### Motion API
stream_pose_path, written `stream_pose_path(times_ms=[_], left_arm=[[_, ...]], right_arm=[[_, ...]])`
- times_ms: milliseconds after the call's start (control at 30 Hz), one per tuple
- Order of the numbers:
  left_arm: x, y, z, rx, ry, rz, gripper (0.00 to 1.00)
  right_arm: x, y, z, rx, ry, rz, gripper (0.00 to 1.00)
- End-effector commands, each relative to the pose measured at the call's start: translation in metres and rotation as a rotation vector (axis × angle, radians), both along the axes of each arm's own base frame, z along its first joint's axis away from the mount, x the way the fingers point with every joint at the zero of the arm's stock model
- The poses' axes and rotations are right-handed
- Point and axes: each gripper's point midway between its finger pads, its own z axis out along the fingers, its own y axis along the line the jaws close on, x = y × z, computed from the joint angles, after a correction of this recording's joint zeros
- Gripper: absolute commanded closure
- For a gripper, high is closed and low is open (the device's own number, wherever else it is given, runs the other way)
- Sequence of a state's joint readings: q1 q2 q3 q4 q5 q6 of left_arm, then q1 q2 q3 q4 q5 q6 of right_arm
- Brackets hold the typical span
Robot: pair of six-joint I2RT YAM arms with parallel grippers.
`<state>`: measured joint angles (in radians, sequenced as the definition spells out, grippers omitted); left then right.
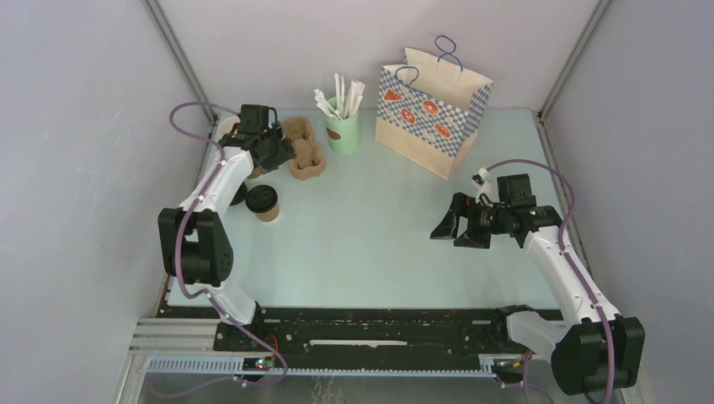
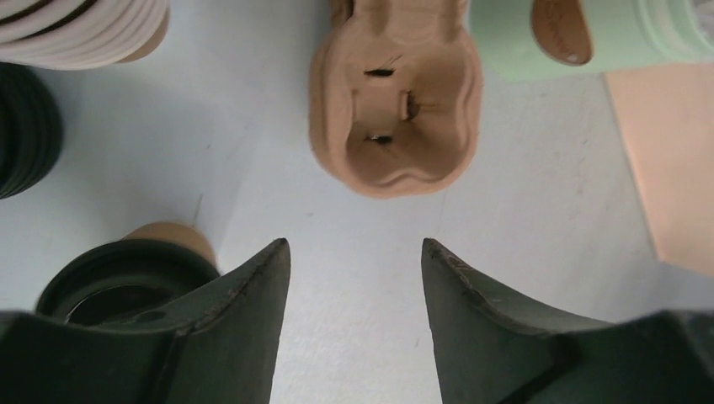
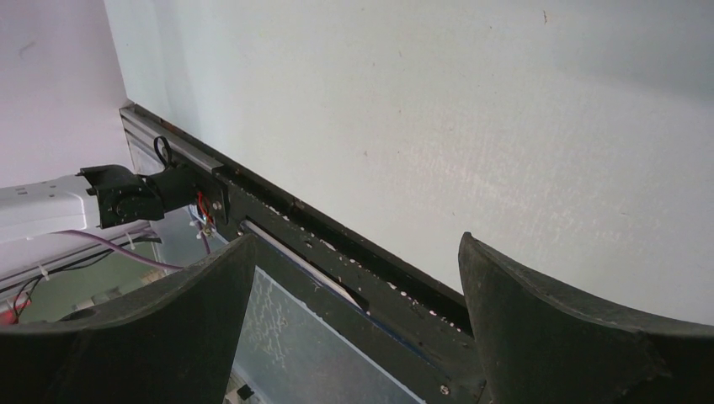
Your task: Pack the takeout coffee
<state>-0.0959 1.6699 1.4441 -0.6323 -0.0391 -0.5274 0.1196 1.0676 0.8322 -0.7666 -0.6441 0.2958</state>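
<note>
One coffee [image 1: 263,202], lidded, upright on the table [image 1: 379,244], just beside the left gripper [image 2: 354,252] on its base side. Left jaws apart, holding nothing. Right gripper [image 1: 452,234] wide, empty, well apart. Carrier [image 2: 396,109] ahead, lids [image 2: 25,126] alongside, bag [image 1: 429,109] beyond.

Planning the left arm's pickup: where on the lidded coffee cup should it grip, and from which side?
Grip the lidded coffee cup on its brown paper wall just under the lid, jaws level: it stands upright, and the lid's rim should stop slipping. Come from the side facing the table's middle; the stack of black lids crowds the other side.
</note>
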Motion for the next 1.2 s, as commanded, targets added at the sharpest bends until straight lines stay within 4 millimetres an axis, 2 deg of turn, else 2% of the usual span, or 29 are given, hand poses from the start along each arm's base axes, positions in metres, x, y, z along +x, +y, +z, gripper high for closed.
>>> stream_pose_path(times_ms=[0, 167, 300, 867, 1167], left_arm=[[0.036, -0.014, 0.022, -0.138, -0.131, 0.071, 0.38], [0.042, -0.006, -0.001, -0.147, -0.115, 0.175, 0.43], [0.041, 0.001, -0.004, -0.108, -0.13, 0.233, 0.44], [0.039, -0.01, -0.046, -0.059, -0.046, 0.214, 0.48], [0.039, -0.011, -0.055, -0.036, -0.029, 0.211, 0.58]], right_arm=[[0.001, 0.002, 0.003, -0.002, -0.018, 0.012, 0.02], [0.001, 0.001, 0.003, -0.003, -0.019, 0.011, 0.02], [0.001, 0.002, 0.002, -0.002, -0.013, 0.012, 0.02], [0.002, 0.002, -0.001, -0.001, -0.001, 0.021, 0.02], [0.002, 0.003, -0.002, 0.0, 0.002, 0.023, 0.02]])
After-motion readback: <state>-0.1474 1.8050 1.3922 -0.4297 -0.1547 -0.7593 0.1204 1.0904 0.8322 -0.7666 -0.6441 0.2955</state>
